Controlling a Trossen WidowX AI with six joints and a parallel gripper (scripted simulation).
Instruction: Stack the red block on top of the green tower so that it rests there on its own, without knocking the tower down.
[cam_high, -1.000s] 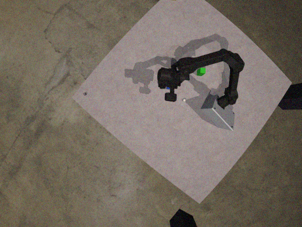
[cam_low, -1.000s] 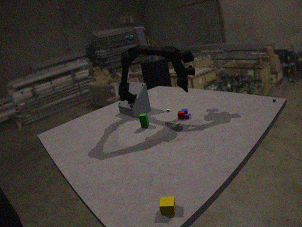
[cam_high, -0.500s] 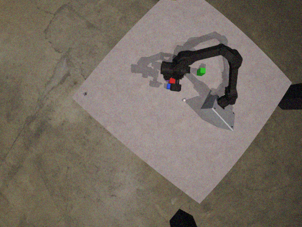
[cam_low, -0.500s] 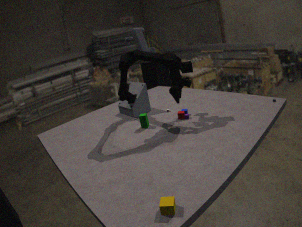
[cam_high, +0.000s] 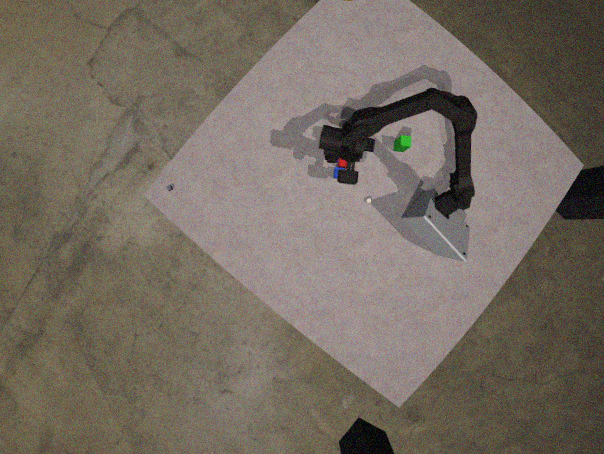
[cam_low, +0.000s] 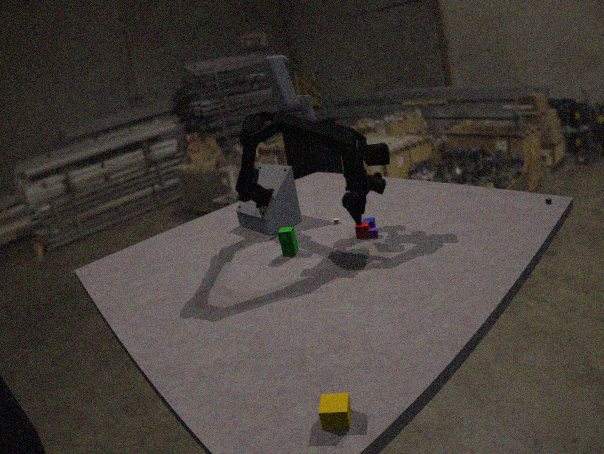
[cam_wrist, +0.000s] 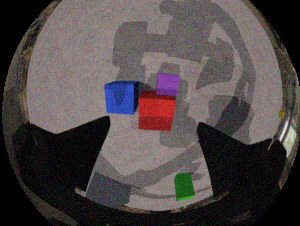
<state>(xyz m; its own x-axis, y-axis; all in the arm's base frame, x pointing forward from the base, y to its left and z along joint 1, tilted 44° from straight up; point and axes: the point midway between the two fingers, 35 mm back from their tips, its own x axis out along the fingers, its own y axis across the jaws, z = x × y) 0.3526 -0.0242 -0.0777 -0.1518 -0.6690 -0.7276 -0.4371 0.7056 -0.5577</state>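
The red block (cam_high: 342, 163) (cam_low: 362, 231) (cam_wrist: 157, 111) lies on the pale table top, close beside a blue block and a purple block. The green tower (cam_high: 402, 143) (cam_low: 288, 242) (cam_wrist: 184, 186) stands upright apart from them, nearer the arm's base. My gripper (cam_low: 359, 221) (cam_wrist: 154, 124) is open and empty, pointing down above the red block. In the wrist view the red block shows between and just beyond the two fingertips. The exact height of the fingertips over it is hard to tell, and the arm partly hides the blocks in the top view.
The blue block (cam_high: 337, 173) (cam_low: 369, 221) (cam_wrist: 120, 98) and the purple block (cam_low: 373, 233) (cam_wrist: 168, 83) sit close to the red one. A grey wedge-shaped body (cam_high: 445, 232) (cam_low: 285, 207) is by the arm's base. A yellow block (cam_low: 335, 412) is far off near a table corner.
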